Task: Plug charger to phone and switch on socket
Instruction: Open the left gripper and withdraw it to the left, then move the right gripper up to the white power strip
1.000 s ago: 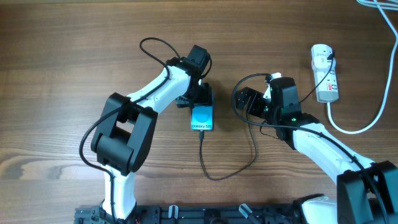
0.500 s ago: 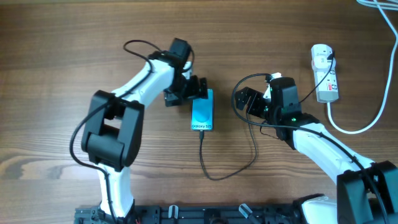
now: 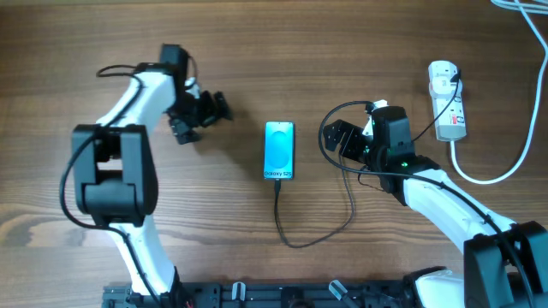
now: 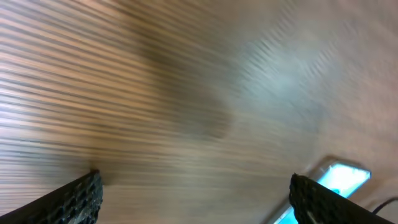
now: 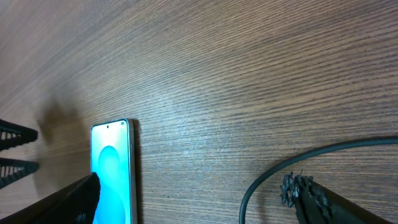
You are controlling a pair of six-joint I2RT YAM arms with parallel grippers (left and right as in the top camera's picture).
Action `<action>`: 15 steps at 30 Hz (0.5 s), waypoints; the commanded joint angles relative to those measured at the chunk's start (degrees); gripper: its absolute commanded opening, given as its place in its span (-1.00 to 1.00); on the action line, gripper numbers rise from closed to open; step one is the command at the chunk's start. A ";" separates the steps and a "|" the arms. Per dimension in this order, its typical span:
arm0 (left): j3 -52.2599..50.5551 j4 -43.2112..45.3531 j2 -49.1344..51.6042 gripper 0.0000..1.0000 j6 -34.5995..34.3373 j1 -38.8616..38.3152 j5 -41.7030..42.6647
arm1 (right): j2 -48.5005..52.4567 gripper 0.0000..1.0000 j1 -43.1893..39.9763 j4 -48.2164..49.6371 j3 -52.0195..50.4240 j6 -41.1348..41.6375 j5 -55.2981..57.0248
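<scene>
The phone (image 3: 279, 150) lies flat mid-table, teal screen up, white text band at its near end. It also shows in the right wrist view (image 5: 112, 174) and at the left wrist view's edge (image 4: 339, 180). The thin black charger cable (image 3: 295, 235) runs from the phone's near end, loops right and up past my right gripper (image 3: 340, 139), and shows in the right wrist view (image 5: 292, 165). The plug tip sits at the phone's near edge. The white socket strip (image 3: 447, 100) lies far right with a black plug in it. My left gripper (image 3: 205, 111) is open and empty, left of the phone. My right gripper is open and empty.
A thicker white cable (image 3: 514, 162) curves from the socket strip along the right edge of the wooden table. A black rail (image 3: 257, 295) runs along the near edge. My left arm's body (image 3: 111, 171) stands at the left.
My left gripper has let go of the phone's far end and swung well to the left, away from it. The phone, cable and right arm have not moved.
</scene>
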 commanded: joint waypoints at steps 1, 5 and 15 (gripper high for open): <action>-1.31 0.02 1.27 1.00 0.28 3.26 -1.03 | -0.04 1.00 -0.07 0.46 1.09 0.28 0.98; -1.31 0.02 1.27 1.00 0.28 4.44 -1.03 | -0.04 0.99 -0.07 0.46 1.09 0.33 0.96; -1.31 0.17 1.27 1.00 0.28 4.39 -1.05 | -0.33 0.99 -0.09 -0.63 1.27 0.24 -0.02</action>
